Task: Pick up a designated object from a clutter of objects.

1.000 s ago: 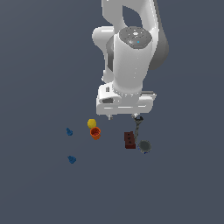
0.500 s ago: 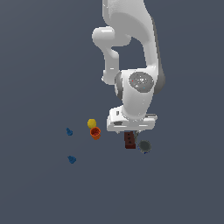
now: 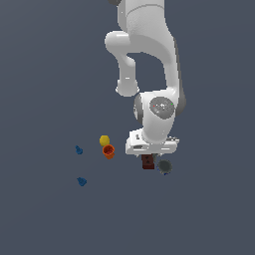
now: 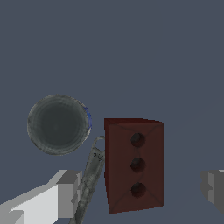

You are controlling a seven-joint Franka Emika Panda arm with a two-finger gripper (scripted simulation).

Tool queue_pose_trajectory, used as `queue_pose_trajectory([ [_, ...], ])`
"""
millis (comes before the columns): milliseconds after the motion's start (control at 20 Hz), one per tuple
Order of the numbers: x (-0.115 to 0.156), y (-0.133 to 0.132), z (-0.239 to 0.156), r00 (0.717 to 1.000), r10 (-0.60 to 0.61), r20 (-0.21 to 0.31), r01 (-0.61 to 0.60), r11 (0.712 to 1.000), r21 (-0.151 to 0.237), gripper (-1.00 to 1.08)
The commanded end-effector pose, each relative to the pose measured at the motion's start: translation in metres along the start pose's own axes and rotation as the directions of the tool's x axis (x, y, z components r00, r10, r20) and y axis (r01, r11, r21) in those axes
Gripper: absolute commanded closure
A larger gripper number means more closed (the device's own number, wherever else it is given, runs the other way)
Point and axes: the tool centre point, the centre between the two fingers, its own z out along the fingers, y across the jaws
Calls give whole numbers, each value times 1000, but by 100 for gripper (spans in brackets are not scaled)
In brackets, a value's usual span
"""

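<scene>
The designated object is a dark red-brown block [image 4: 135, 164] with three dark holes down its face; in the exterior view the block [image 3: 148, 162] lies just below the arm's white hand. My gripper [image 4: 140, 190] is open. One finger [image 4: 65, 192] stands on the wrench's side of the block and the other finger [image 4: 214, 186] on the far side, both apart from it. In the exterior view the gripper [image 3: 149, 155] hangs right over the block and its fingertips are mostly hidden by the hand.
A grey-topped round can [image 4: 58, 124] sits close beside the block, and a grey wrench [image 4: 89, 175] lies between them, next to one finger. Toward the exterior view's left are an orange cup [image 3: 108, 151], a yellow ball [image 3: 104, 140] and two blue pieces [image 3: 78, 149] [image 3: 81, 182].
The arm has bent down and the hand has dropped from above the clutter to just over the red-brown block. The objects have not moved.
</scene>
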Motion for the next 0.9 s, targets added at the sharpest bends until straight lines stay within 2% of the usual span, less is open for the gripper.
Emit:
queue_pose_trajectory([
  [0, 0, -1, 3, 1000, 1, -2, -1, 1000, 1, -92],
  [250, 0, -1, 7, 1000, 0, 0, 0, 1000, 0, -92],
  [850, 0, -1, 52, 1000, 1, -1, -1, 1000, 1, -92],
])
